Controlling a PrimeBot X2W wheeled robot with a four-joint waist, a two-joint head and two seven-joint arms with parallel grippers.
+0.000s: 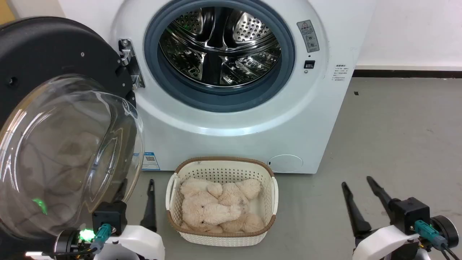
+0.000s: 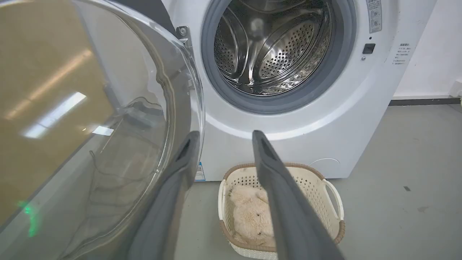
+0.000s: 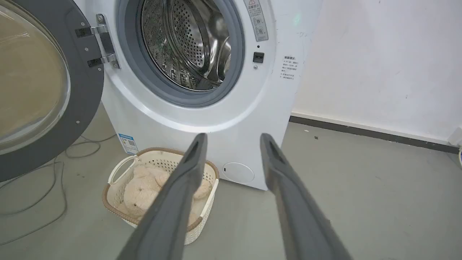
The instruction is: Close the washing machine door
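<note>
As seen from right wrist, reveals cables [image 3: 64, 180] left, behind open washing machine door [image 3: 83, 108]; has right gripper [image 3: 234, 135] spread.

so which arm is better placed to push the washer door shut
Left. The left hand, open, sits close beside the swung-open washing machine door. The right hand, open, is beyond the basket, away from the door.

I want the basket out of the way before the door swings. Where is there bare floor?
Bare floor lies right of the washing machine and basket, up to the dark baseboard, ahead of the right gripper. Crowded on the left: the open washing machine door overhangs, cables trail, and the left gripper sits beside its glass.
</note>
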